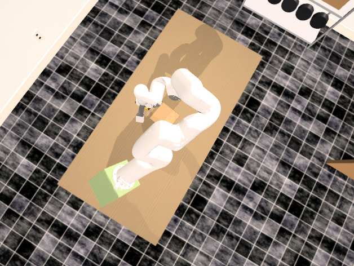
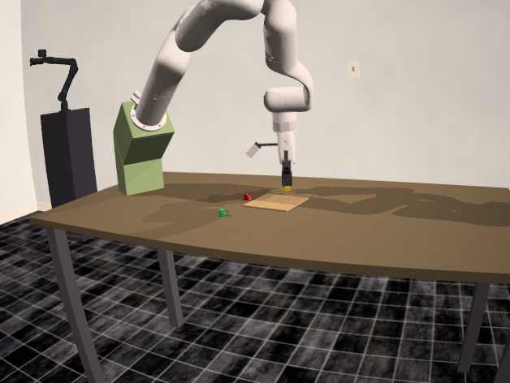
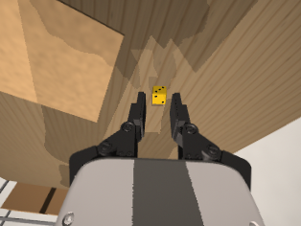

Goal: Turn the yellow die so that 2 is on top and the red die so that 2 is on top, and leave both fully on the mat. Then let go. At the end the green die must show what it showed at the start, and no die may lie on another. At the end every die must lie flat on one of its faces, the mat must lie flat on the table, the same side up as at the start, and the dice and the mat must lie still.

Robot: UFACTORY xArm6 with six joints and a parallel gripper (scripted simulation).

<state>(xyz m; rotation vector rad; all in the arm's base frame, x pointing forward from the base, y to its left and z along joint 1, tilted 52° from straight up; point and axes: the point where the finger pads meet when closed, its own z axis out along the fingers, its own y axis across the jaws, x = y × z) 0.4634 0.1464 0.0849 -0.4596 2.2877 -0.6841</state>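
Observation:
The yellow die (image 3: pixel 159 95) (image 2: pixel 287 188) (image 1: pixel 146 108) lies on the bare table just past the far edge of the tan mat (image 3: pixel 62 62) (image 2: pixel 276 203) (image 1: pixel 164 115), off it. My gripper (image 3: pixel 158 101) (image 2: pixel 286 182) points straight down, a little above the yellow die. Its fingers stand apart with nothing between them; in the wrist view the die shows just beyond the fingertips. The red die (image 2: pixel 247 196) sits on the table by the mat's left edge. The green die (image 2: pixel 222 212) lies on the table further left and nearer the front.
The arm's green base block (image 2: pixel 140 156) (image 1: pixel 102 187) stands at the table's left end. The brown table (image 2: pixel 370 234) stretches far to the right. A dark pedestal with a black arm (image 2: pixel 67 152) stands on the floor beyond the left end.

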